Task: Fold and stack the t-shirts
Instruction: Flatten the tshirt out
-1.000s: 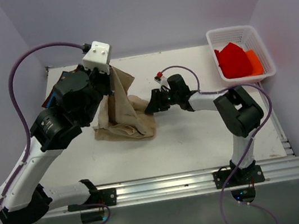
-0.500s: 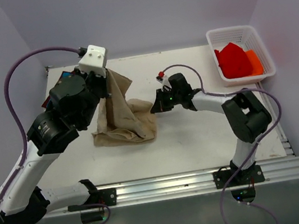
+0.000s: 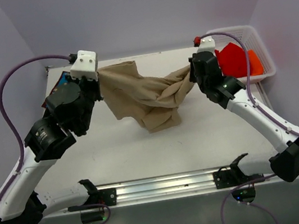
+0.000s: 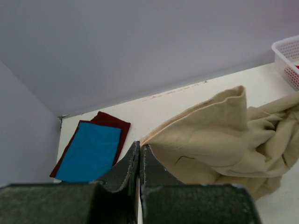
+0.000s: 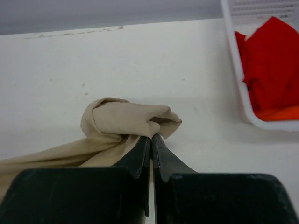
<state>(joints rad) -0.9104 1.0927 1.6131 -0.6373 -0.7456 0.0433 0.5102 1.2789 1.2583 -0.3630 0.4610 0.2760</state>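
Tan soft-cloth short-sleeved t-shirt [image 3: 143, 93] hung stretched between the two arms over the middle of the white table [image 3: 144, 152]. It was crumpled and twisted rather than flat. Its lowest bunch sagged toward 6 o'clock, down to the tabletop or close to it; which could not be told.

The left gripper [image 3: 100, 76] was clamped tight on the shirt's edge at the 9 o'clock end. In the left wrist view its jaws [image 4: 139, 150] met with only a thin fold of cloth pinched between them. The right gripper [image 3: 192, 74] was likewise closed on the 3 o'clock end. The right wrist view showed a rolled wad of tan cloth nipped at its tips [image 5: 151, 140].

A bright blue folded t-shirt [image 4: 91, 151] lay on top of a dark maroon folded t-shirt [image 4: 115, 122] at the table's 10 o'clock corner, well apart from the tan one.

A white plastic mesh basket [image 3: 229, 30] sat at 2 o'clock, just beside the right gripper. It held a red cloth [image 3: 233, 60] and an orange cloth [image 3: 254, 62].
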